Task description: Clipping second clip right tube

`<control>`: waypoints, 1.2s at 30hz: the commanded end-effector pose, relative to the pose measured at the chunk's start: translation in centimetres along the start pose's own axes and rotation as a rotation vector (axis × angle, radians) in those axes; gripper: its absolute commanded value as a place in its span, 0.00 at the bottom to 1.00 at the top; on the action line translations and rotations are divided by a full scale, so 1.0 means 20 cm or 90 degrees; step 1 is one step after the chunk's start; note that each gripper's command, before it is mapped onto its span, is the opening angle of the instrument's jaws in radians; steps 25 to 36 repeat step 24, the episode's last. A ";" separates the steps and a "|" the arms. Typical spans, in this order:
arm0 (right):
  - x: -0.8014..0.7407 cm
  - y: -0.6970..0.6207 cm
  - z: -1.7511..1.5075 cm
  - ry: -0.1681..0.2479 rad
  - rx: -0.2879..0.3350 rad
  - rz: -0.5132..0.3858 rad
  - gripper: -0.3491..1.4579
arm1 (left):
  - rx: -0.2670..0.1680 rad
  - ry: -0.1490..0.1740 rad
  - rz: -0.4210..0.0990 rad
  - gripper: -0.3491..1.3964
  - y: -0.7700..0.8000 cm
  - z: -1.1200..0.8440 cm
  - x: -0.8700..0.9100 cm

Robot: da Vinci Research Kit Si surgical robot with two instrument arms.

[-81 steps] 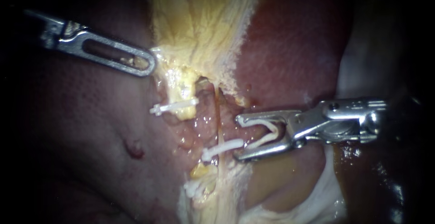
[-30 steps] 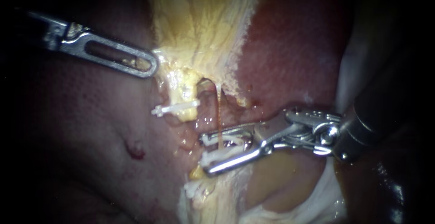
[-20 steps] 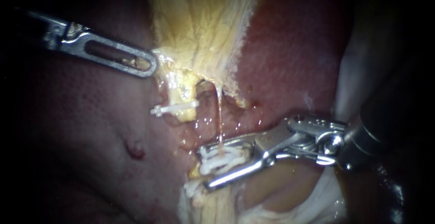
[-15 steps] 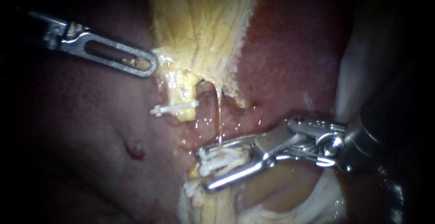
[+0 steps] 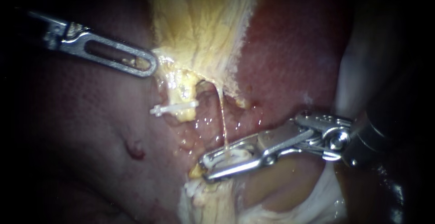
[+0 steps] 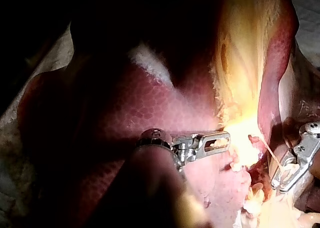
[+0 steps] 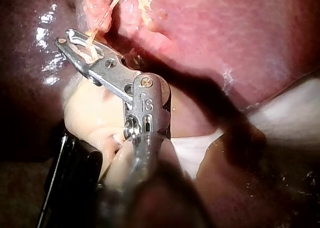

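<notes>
Right tool [image 7: 80, 48] clamped around white clip [image 7: 91, 52] on tube [image 7: 104, 13].

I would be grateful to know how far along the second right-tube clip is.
Done: the left clip already sits on the left tube. In hand: the right instrument has its jaws shut on a new clip around the right tube. Left: open the jaws, withdraw, and check that it has locked.

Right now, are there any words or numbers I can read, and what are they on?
Liver, tube: no writing.
Left instrument: none shows.
Right instrument, jaws shut on a clip: a tiny stamped "IS" near its hinge.
</notes>
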 end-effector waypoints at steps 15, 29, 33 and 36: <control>0.000 0.000 -0.001 -0.001 0.002 0.000 0.00 | 0.000 0.000 0.000 0.00 0.002 0.000 0.000; -0.001 0.001 -0.003 -0.003 0.001 -0.001 0.00 | 0.000 0.000 0.000 0.00 0.002 0.000 0.000; -0.001 0.001 -0.003 -0.003 0.001 -0.001 0.00 | 0.000 0.000 0.000 0.00 0.002 0.000 0.000; -0.001 0.001 -0.003 -0.003 0.001 -0.001 0.00 | 0.000 0.000 0.000 0.00 0.002 0.000 0.000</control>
